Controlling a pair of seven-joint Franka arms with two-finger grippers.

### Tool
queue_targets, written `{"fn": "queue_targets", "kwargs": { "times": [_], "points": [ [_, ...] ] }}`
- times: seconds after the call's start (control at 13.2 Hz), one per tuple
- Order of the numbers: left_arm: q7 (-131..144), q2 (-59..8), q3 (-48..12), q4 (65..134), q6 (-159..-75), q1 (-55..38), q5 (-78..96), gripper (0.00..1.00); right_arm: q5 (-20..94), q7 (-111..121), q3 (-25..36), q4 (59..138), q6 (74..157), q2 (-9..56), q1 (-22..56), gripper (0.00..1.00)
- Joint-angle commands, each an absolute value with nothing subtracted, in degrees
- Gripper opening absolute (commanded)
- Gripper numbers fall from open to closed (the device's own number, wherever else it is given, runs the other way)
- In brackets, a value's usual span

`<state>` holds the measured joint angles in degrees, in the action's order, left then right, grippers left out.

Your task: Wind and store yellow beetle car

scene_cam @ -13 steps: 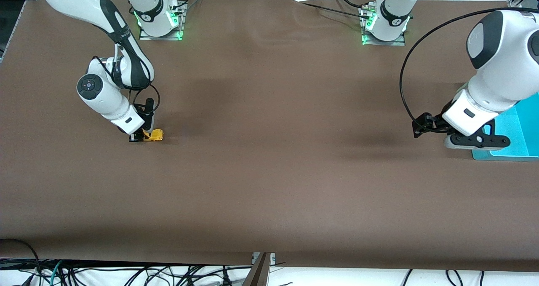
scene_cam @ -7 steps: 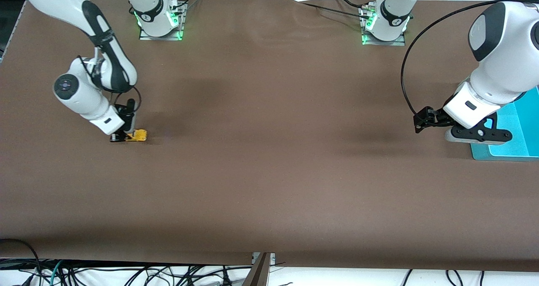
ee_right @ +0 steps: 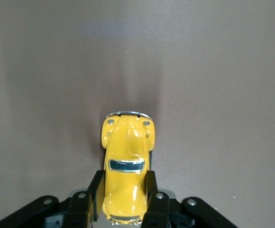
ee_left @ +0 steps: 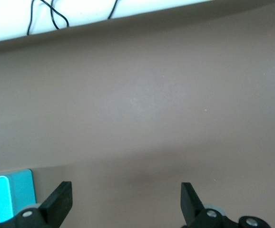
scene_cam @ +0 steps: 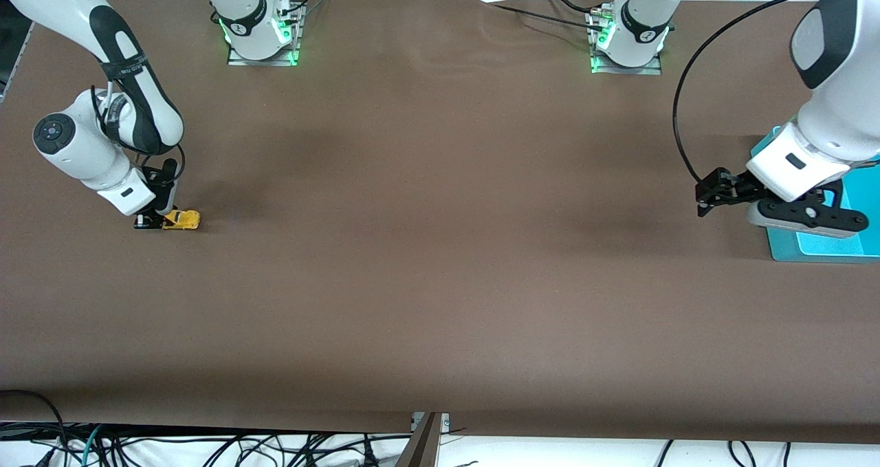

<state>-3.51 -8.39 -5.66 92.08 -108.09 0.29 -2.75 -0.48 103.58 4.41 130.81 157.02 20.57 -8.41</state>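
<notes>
The right tool (scene_cam: 159, 219) gripped the car (scene_cam: 181, 219) on the tabletop (scene_cam: 440, 281) at the right arm's end. The left tool (scene_cam: 801, 214) hung wide over a teal tray (scene_cam: 835, 247).

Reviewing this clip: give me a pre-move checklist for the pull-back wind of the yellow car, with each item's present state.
1. Right gripper shut on the yellow beetle car: ok.
2. Grip on the car's rear flanks, nose sticking out free: ok.
3. Car's wheels down on the table: cannot tell.
4. No objects on the table ahead of the car's nose: ok.
5. Left gripper open and waiting at the left arm's end: ok.
6. Turquoise tray under the left arm ready for storing: cannot tell, partly covered.
</notes>
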Motion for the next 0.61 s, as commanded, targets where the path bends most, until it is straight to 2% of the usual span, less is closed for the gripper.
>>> {"fn": "queue_targets", "kwargs": {
  "times": [0.0, 0.23, 0.53],
  "points": [
    [-5.0, -9.2, -5.9, 87.6, -104.2, 0.8, -2.3, 1.00, -0.2, 104.5, 3.2, 129.7, 158.6, 24.9, -9.2, 1.00],
    [-4.8, -8.8, -6.1, 87.2, -100.0, 0.9, -2.1, 1.00, -0.1, 104.3, 2.2, 127.3, 155.9, 24.4, -9.1, 1.00],
    [-1.3, -8.2, -6.0, 87.8, -99.3, 1.0, -1.6, 1.00, 0.0, 104.3, 1.6, 124.3, 152.0, 24.4, -9.1, 1.00]
  ]
}}
